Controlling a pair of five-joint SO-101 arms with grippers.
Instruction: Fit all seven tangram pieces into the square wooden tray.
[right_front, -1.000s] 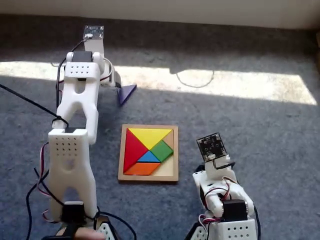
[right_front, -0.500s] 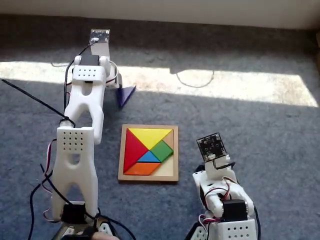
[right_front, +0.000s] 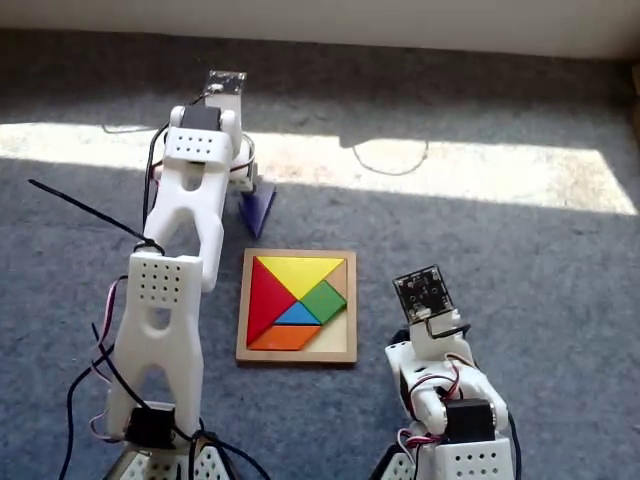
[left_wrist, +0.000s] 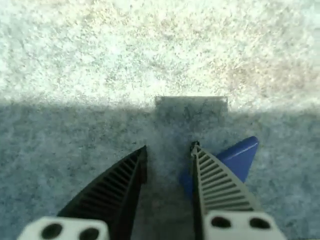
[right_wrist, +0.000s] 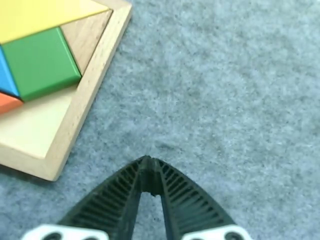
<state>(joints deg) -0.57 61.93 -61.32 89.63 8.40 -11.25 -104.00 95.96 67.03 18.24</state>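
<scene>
Left wrist view, ribbed hand (left_wrist: 169, 146) parted, blue triangle (left_wrist: 242, 152), fuzzy carpet (left_wrist: 75, 60)

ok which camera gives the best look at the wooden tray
The high view: the whole wooden tray shows from above, all four edges included. The right wrist view catches just one corner of it, with the green piece.

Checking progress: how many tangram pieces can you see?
6. Five sit in the tray: yellow, red, green, blue, orange. One dark blue piece is outside it, beside the left gripper. A seventh may be hidden.
</scene>
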